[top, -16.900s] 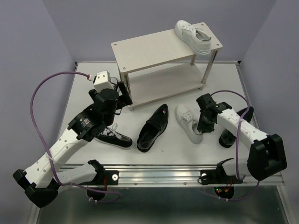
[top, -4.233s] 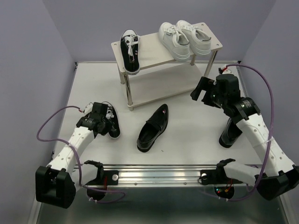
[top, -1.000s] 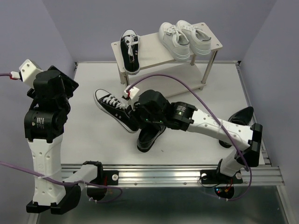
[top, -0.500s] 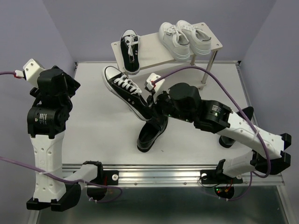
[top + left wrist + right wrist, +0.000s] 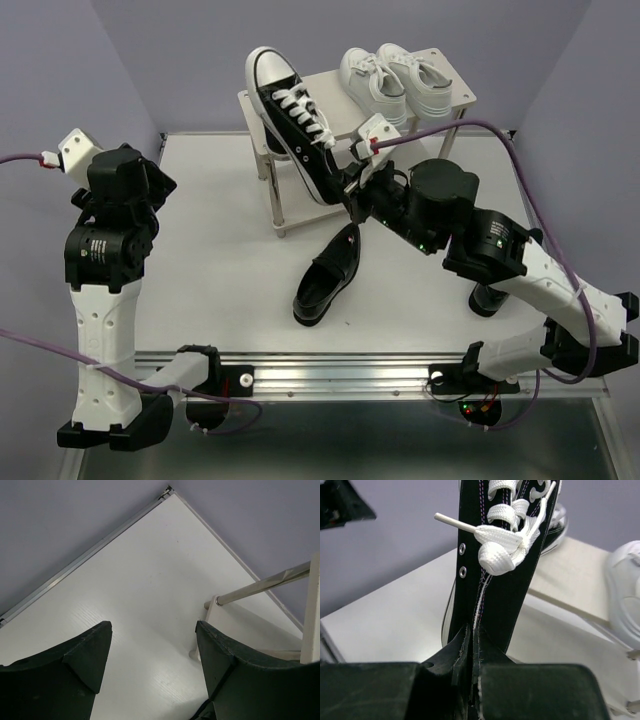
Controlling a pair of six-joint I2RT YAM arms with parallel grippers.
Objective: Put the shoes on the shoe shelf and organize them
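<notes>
From above, the right gripper [image 5: 350, 188] is clamped on the heel of a black canvas sneaker [image 5: 293, 115]. It is held in the air over the left end of the shoe shelf [image 5: 332, 85], long axis diagonal, toe toward the far left. In the left wrist view, the left gripper [image 5: 152, 670] is spread wide with nothing between its fingers. In the right wrist view, the sneaker stretches straight away from the pinching fingers, toe farthest.

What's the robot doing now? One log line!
right gripper: shut on black sneaker, off table | left gripper: open, empty | white sneakers: on shelf
</notes>
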